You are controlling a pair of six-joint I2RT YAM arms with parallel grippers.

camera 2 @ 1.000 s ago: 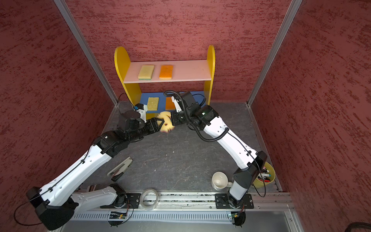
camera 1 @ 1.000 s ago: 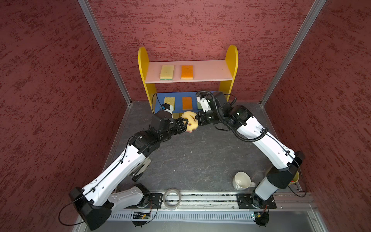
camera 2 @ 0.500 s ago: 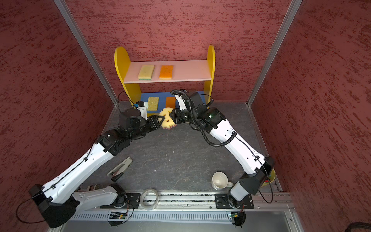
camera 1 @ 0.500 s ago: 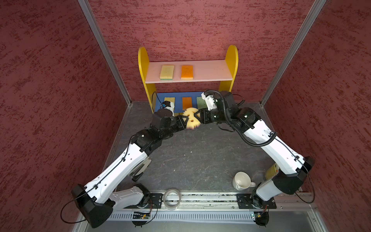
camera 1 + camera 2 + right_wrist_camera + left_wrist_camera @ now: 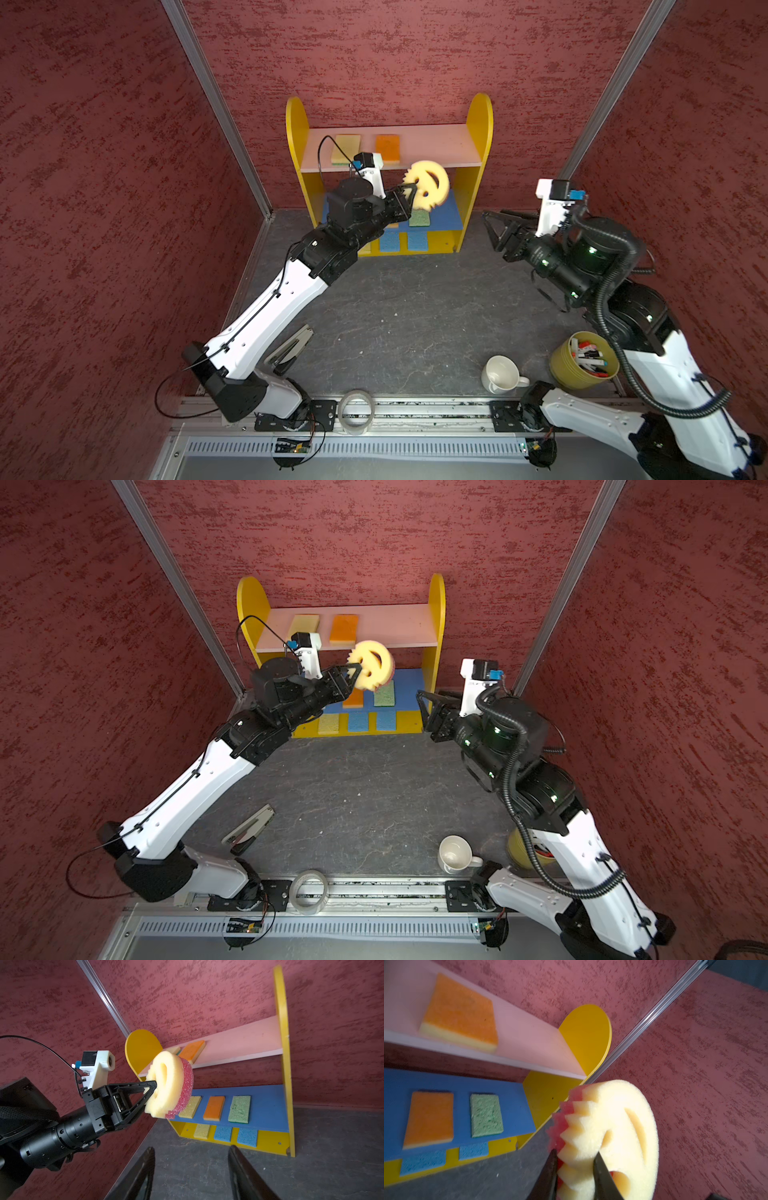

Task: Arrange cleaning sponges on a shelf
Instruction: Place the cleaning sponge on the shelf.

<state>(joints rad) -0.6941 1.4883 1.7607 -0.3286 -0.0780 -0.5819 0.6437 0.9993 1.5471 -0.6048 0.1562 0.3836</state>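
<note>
My left gripper (image 5: 409,193) (image 5: 575,1154) is shut on the toothed edge of the round yellow smiley sponge (image 5: 428,185) (image 5: 372,665) (image 5: 166,1086), whose back is pink. It holds the sponge upright in the air before the shelf (image 5: 480,120) (image 5: 280,1022), level with the gap between the pink and blue boards. A yellow sponge (image 5: 345,147) and an orange sponge (image 5: 387,147) lie on the pink board. Yellow, orange and green sponges (image 5: 239,1108) sit on the blue board, and one yellow and two blue ones (image 5: 223,1133) on the base. My right gripper (image 5: 487,218) (image 5: 191,1148) hangs open and holds nothing, just right of the shelf.
A white mug (image 5: 500,374), an olive cup of markers (image 5: 584,365) and a clear tape ring (image 5: 356,411) stand near the front edge. A grey stapler (image 5: 291,349) lies beside my left arm. Red walls close in both sides and the back.
The right gripper has opened, let go of the smiley sponge and drawn back to the right. The left gripper has closed on it and raised it towards the shelf.
</note>
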